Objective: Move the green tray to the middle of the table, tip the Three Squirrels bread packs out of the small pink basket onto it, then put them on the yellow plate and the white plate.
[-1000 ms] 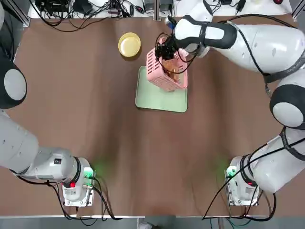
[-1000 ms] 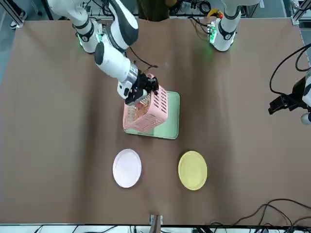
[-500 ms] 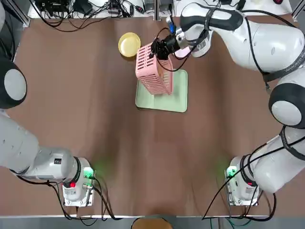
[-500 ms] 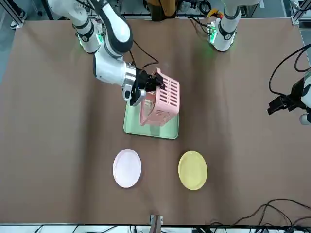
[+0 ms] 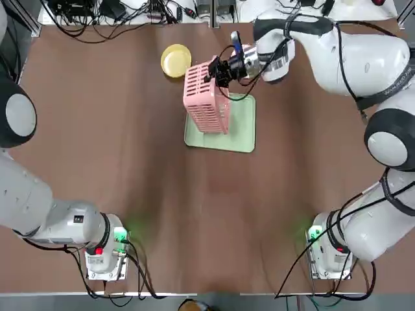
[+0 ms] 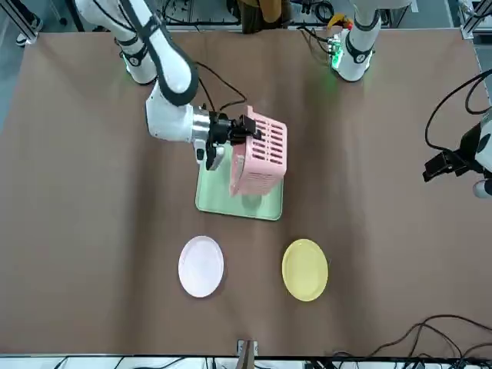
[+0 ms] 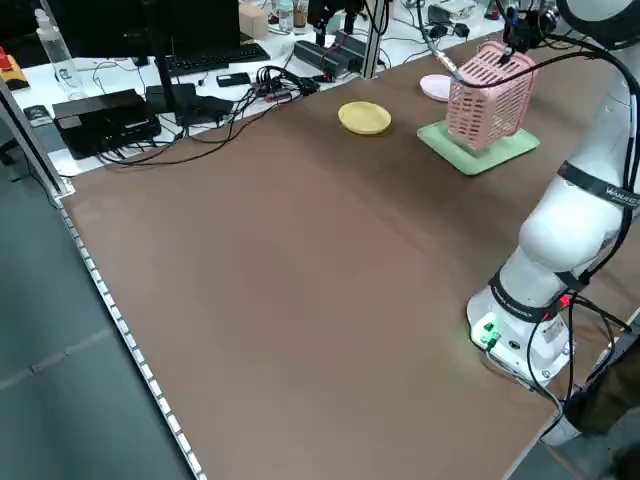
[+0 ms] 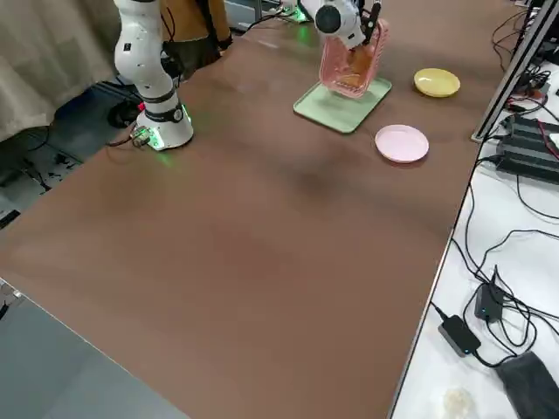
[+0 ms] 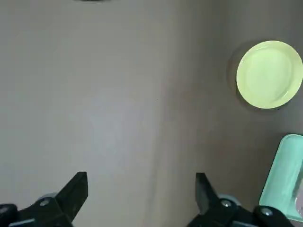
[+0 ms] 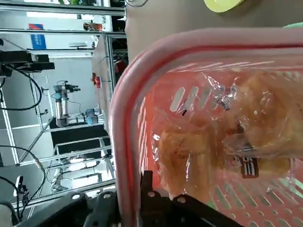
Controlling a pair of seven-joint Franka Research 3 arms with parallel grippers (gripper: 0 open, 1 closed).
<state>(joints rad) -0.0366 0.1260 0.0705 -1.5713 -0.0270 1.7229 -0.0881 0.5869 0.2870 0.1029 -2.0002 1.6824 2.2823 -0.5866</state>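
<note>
My right gripper (image 5: pixel 219 71) is pinched tight on the rim of the small pink basket (image 5: pixel 206 97), holding it up over the green tray (image 5: pixel 237 129) and turned well onto its side, so its slatted wall faces the overhead camera. From my right wrist I see the Three Squirrels bread packs (image 10: pixel 227 137) inside the basket, heaped against its slatted wall, the pink rim curving round them. The tray lies flat near the middle of the table (image 5: pixel 130 162), under the basket and a little to my right of it. Past the tray, at the far side from my bases, the yellow plate (image 5: pixel 176 60) sits to my left and the white plate (image 6: pixel 201 265) to my right, apart from each other and from the tray, both bare. My left gripper (image 9: pixel 142 194) hangs with its fingers spread wide over bare table on my left side, well away from the basket, with the yellow plate and a corner of the tray in its view.
</note>
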